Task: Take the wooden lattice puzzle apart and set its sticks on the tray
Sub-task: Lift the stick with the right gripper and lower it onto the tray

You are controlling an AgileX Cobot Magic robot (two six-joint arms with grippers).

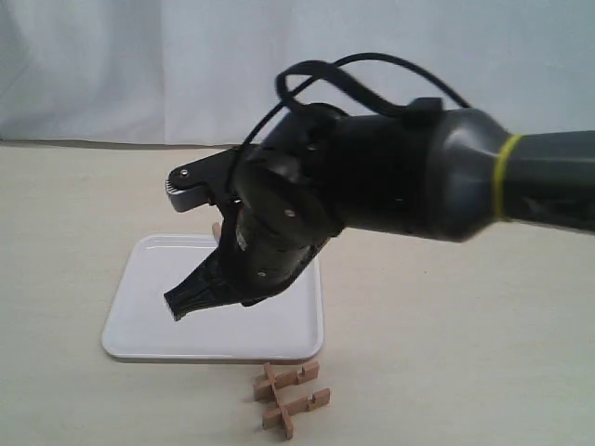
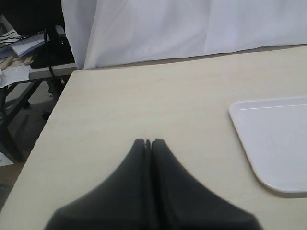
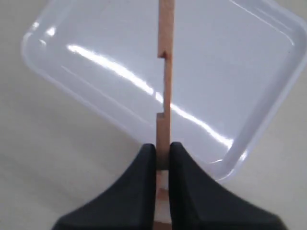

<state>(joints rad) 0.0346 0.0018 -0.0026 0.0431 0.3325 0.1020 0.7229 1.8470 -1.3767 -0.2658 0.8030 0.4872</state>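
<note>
- Right fingers (image 3: 144,165) clench one stick (image 3: 166,72) above the tray (image 3: 240,62).
- Left fingers (image 2: 139,160) are pressed together, empty, over the bench (image 2: 144,96).
- The puzzle (image 1: 291,391) lies on the bench just beside the tray.

Black arm (image 1: 409,177), yellow band (image 1: 503,177), looped cable (image 1: 283,85)

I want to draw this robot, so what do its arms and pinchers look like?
The right arm is a fat dark-grey tube with a yellow ring around it and a black cable looping over its wrist. The left gripper and the right gripper each have two black, wedge-shaped fingers tapering to narrow tips.
</note>
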